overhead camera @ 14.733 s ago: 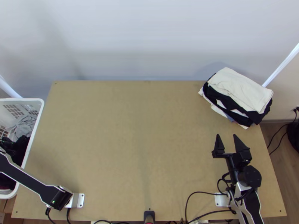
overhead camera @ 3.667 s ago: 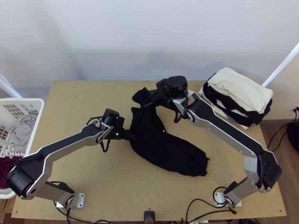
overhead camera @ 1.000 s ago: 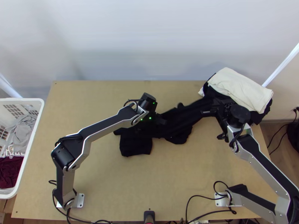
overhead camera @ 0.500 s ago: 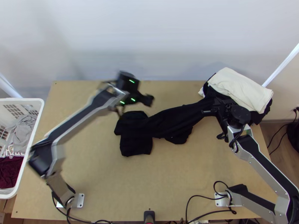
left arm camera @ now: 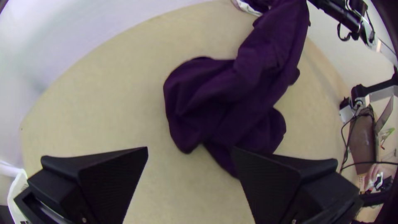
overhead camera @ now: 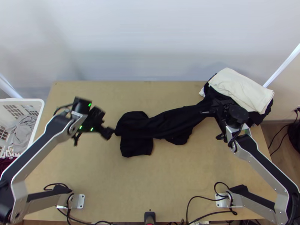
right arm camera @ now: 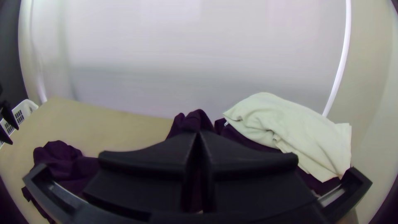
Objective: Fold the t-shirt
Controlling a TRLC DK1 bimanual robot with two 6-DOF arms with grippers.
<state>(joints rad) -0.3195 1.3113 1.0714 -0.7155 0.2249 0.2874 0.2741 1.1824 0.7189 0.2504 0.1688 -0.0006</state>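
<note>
- Black t-shirt [overhead camera: 165, 123]: on table [overhead camera: 161, 180], mid to R side, running from abt the middle over to R tool [overhead camera: 208, 111] nr the pile. Not flat; bunched lengthwise into a long, narrow run w/ creases.
- Shirt's L end: wider, rounded lump at far side + squarish flap toward table's near edge. Another rounded bit pokes out toward near edge, abt halfway along.
- R tool: closed on t-shirt, gripping its R end; fingertips tog. in R wrist view, dark fabric humped up just past them. Can't tell which part of the garment that is.
- L tool [overhead camera: 108, 133]: over table, just beside shirt's L end in top view. Fingers wide apart in L wrist view, bare table btw them.
- Pile of cloths [overhead camera: 263, 118]: far R corner of table, cream cloth [overhead camera: 242, 90] on top, black fabric under. R tool right by it; can't tell if shirt touches pile, black on black.
- White basket [overhead camera: 35, 101]: by table's L edge, w/ grey cloth [overhead camera: 23, 129] + dark red cloth [overhead camera: 5, 162] inside.
- Black stand-like item [overhead camera: 149, 216]: middle of near edge, btw arm bases.
- Cables [overhead camera: 193, 195]: loose on table nr R arm's base.
- Pale wall [overhead camera: 142, 41]: behind table's far edge.
</note>
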